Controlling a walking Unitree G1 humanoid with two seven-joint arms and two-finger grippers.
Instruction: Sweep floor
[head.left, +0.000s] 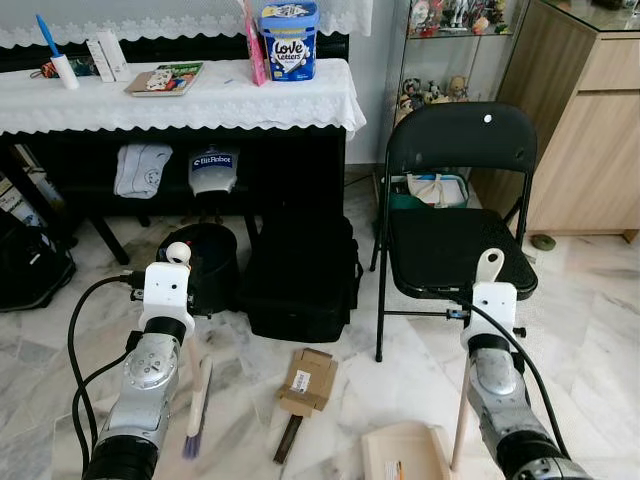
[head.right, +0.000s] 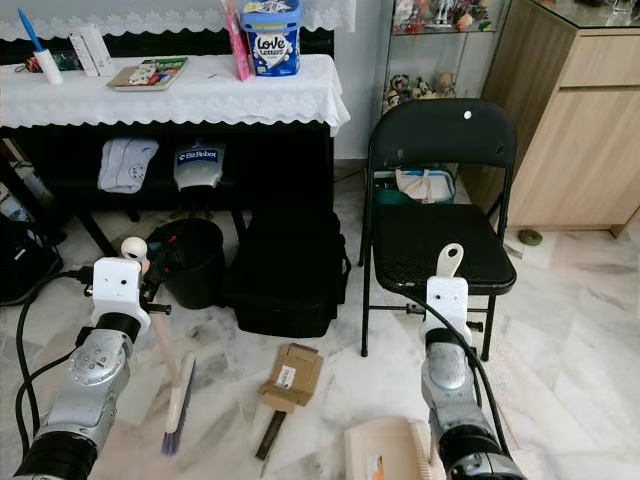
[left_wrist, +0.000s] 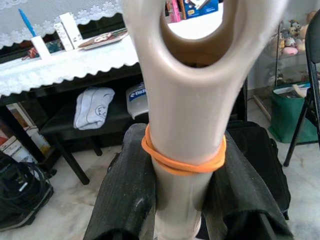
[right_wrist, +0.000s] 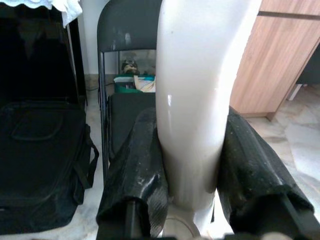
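a small beige broom (head.left: 197, 405) stands tilted at lower left, bristles on the marble floor (head.left: 590, 300), an orange rubber band (left_wrist: 183, 162) around its handle. a beige dustpan (head.left: 403, 452) lies at bottom centre, its pale handle rising upright. a flattened cardboard box (head.left: 309, 380) lies between them.

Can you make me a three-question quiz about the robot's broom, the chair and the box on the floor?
1. Where is the cardboard box? A) on the chair B) on the floor between the arms C) on the table
2. What colour is the folding chair? A) black B) red C) white
3. What does the left end effector do? A) hangs open B) grips the broom handle C) holds a cup

Answers: 1 B, it lies on marble tiles. 2 A, seat and back are black. 3 B, fingers clamp the handle.
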